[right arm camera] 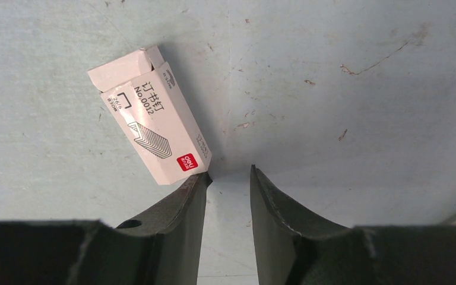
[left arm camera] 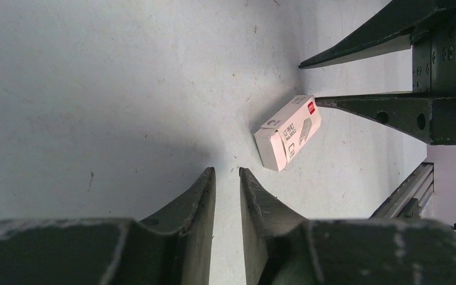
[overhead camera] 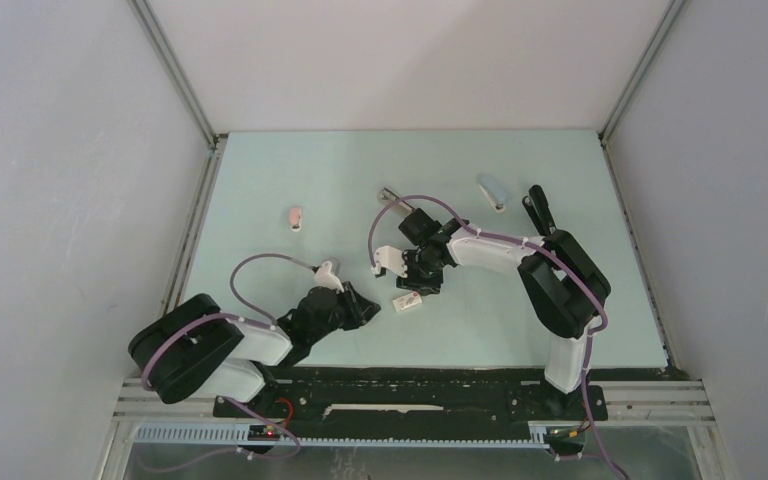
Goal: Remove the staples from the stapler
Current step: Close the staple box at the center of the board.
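A pink stapler is seen well apart from the box. The box's corner is touched by the right gripper, slightly parted and empty; the left gripper, likewise parted, is nearby. Loose staples cannot be discerned.

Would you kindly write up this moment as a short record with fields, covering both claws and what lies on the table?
staple box: lies flat on the table, between the two claws
right claw: narrowly open, empty; one fingertip touches the box's corner
left claw: narrowly open, empty, apart from the box
pink stapler: far left part of the table, untouched
pale blue object: far right part, untouched
staples: no loose strip in view
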Motion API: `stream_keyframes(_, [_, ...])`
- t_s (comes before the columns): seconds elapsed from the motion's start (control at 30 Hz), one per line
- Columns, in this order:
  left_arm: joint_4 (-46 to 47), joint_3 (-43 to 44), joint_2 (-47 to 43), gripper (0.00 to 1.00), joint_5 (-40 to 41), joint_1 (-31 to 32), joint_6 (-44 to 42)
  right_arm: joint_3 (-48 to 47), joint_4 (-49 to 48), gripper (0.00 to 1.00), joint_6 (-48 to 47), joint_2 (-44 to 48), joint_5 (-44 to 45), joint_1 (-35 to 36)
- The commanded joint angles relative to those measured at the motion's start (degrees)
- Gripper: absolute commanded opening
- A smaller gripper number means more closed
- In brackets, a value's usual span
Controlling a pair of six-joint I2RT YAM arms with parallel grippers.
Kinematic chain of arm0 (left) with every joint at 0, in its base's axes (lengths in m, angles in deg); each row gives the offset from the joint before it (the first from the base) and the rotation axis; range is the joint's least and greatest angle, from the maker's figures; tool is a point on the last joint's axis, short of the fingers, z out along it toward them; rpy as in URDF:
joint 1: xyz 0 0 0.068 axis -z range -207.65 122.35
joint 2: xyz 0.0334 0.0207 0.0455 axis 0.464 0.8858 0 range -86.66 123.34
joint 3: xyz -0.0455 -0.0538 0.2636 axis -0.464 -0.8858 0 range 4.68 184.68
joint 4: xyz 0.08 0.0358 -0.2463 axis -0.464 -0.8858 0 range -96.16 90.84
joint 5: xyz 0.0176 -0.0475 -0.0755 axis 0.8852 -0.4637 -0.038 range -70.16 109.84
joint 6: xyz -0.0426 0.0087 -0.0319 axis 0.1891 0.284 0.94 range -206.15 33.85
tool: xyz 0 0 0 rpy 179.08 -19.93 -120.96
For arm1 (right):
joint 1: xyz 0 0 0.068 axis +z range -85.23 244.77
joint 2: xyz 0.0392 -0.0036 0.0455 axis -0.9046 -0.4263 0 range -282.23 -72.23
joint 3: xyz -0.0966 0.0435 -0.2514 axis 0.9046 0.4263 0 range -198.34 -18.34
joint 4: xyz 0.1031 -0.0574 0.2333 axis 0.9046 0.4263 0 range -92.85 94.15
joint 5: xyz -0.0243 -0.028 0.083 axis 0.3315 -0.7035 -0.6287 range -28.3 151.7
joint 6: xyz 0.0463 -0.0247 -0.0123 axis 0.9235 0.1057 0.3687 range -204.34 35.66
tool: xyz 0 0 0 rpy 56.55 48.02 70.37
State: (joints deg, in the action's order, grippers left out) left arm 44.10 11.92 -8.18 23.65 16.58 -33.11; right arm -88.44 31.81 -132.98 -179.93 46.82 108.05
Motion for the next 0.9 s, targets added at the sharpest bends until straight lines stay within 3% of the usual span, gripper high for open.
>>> stream_keyframes(0.0, [0.5,0.6,2.3,0.26,-1.0,-0.3,-0.4,-0.1,0.8,0.42,0.2,-2.4,-0.2,1.1])
stream_keyframes(0.47, [2.6,2.3,7.9,0.13,-3.4,-0.2,-0.1,-0.1,0.7,0.42,0.2,-2.3,-0.2,1.1])
stream_keyframes(0.87, [5.2,5.8,13.4,0.1,-7.4,-0.2,0.2,-0.2,0.7,0.42,0.3,-2.4,-0.6,1.4])
